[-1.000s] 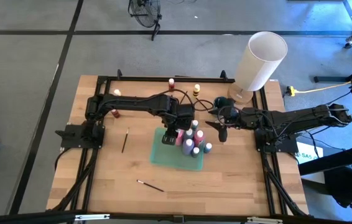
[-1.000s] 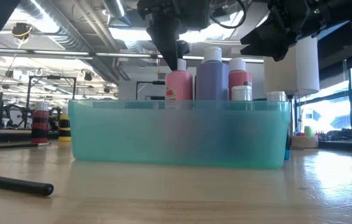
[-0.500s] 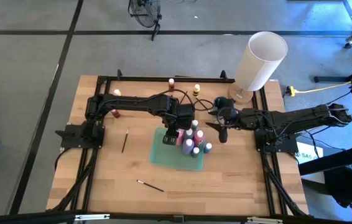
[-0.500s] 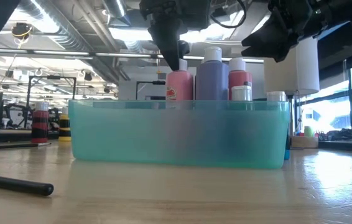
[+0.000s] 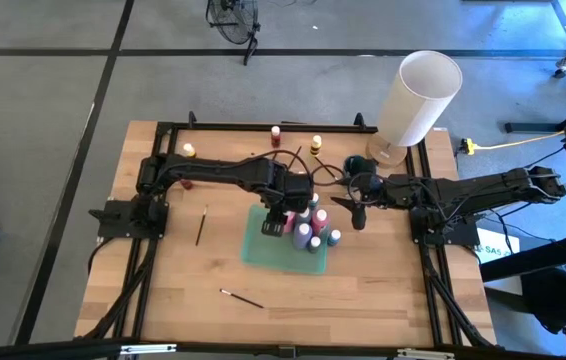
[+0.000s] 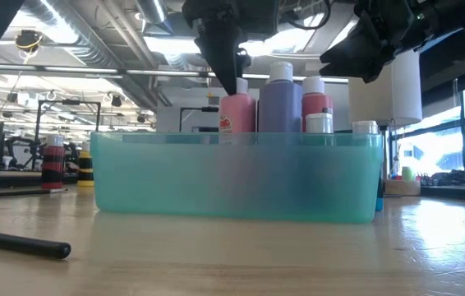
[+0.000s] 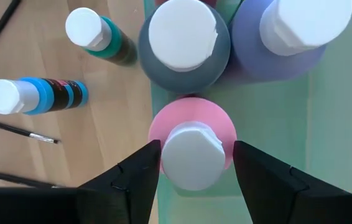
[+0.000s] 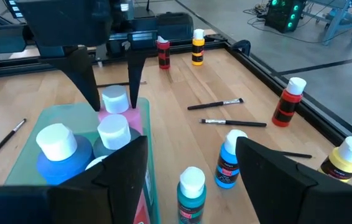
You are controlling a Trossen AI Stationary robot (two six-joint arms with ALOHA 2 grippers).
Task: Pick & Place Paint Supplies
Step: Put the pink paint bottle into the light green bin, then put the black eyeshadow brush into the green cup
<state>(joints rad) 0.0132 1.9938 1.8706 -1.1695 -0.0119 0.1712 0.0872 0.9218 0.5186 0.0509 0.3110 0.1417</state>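
A teal tray on the wooden table holds several upright paint bottles, among them a pink one, a purple one and a grey one. My left gripper points down over the tray, open. Its two fingers stand on either side of the pink bottle's white cap, and I see no hold on it. My right gripper hovers open and nearly level just right of the tray, holding nothing. A blue bottle and a teal bottle stand on the table beside the tray.
A tall white cylinder stands at the far right corner. Red and yellow bottles stand near the far edge, and another yellow one at far left. Brushes lie left of the tray and near the front.
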